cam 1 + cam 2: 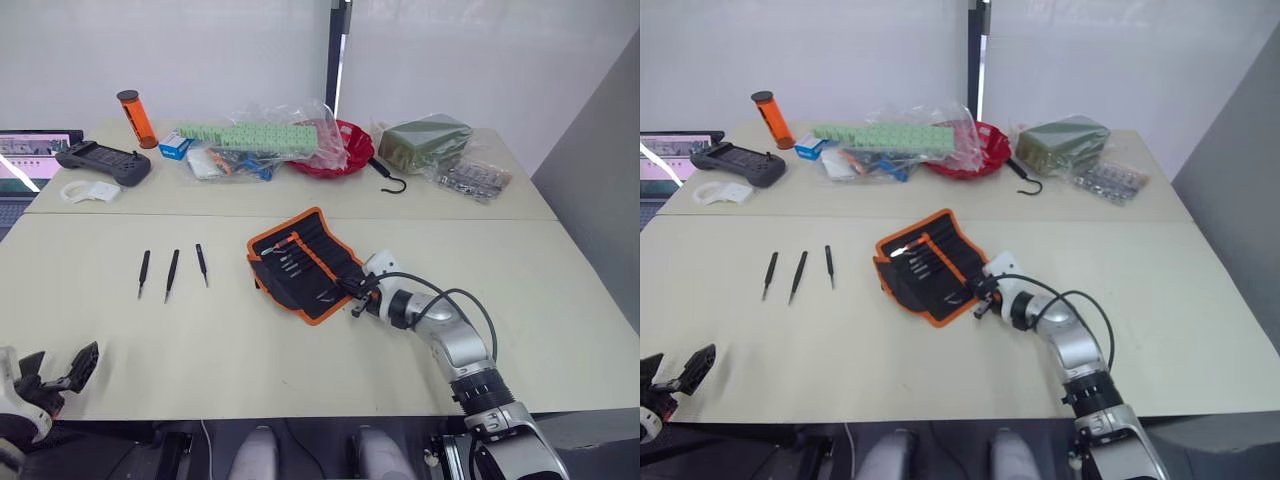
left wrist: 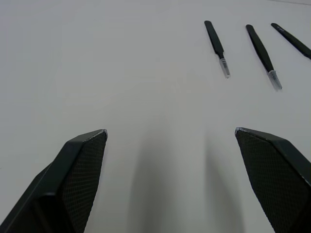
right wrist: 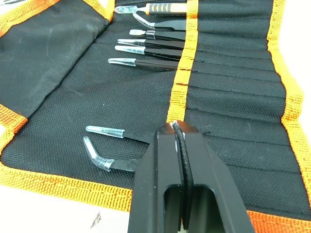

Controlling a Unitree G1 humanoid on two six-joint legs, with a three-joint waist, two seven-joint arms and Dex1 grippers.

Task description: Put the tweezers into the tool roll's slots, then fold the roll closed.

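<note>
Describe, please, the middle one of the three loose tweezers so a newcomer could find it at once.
Start at the open tool roll on the near table, then look to the robot's left, where three tweezers lie in a row. The middle tweezers is the longest, slightly slanted, between two shorter ones.

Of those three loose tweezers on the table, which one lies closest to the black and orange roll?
The rightmost tweezer, the shortest-looking of the three; the other two lie farther left of the tool roll.
</note>
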